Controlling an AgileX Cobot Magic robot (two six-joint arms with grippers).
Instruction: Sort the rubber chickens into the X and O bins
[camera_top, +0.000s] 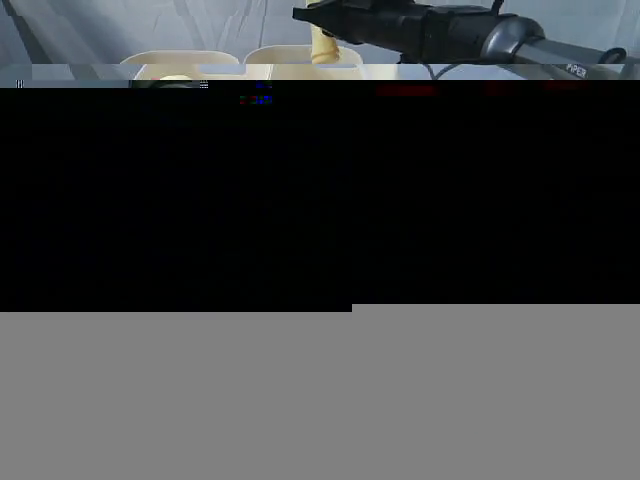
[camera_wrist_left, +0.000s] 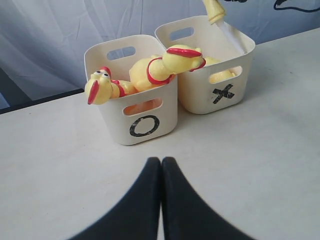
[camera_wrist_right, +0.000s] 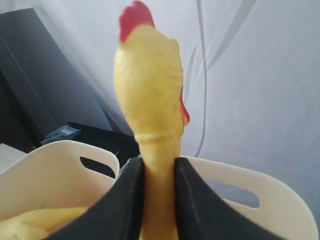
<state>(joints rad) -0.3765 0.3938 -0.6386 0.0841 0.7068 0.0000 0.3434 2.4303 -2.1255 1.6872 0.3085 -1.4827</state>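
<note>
Two cream bins stand side by side on the white table: the O bin (camera_wrist_left: 145, 107) and the X bin (camera_wrist_left: 215, 75). A yellow rubber chicken (camera_wrist_left: 160, 67) lies across the O bin, its head (camera_wrist_left: 100, 87) hanging over the rim. More yellow shows through the X bin's slot (camera_wrist_left: 220, 76). My right gripper (camera_wrist_right: 159, 162) is shut on the neck of another chicken (camera_wrist_right: 150, 85), red comb uppermost, held above the bins; the same chicken (camera_wrist_left: 214, 10) hangs over the X bin's far side. My left gripper (camera_wrist_left: 161, 161) is shut and empty, well above the table in front of the O bin.
A pale curtain (camera_wrist_left: 60, 30) hangs behind the bins, with a dark table edge (camera_wrist_left: 40, 99) to one side. In the exterior view only a top strip shows: the right arm (camera_top: 430, 30), the held chicken (camera_top: 325, 45) and the bin rims (camera_top: 180, 62).
</note>
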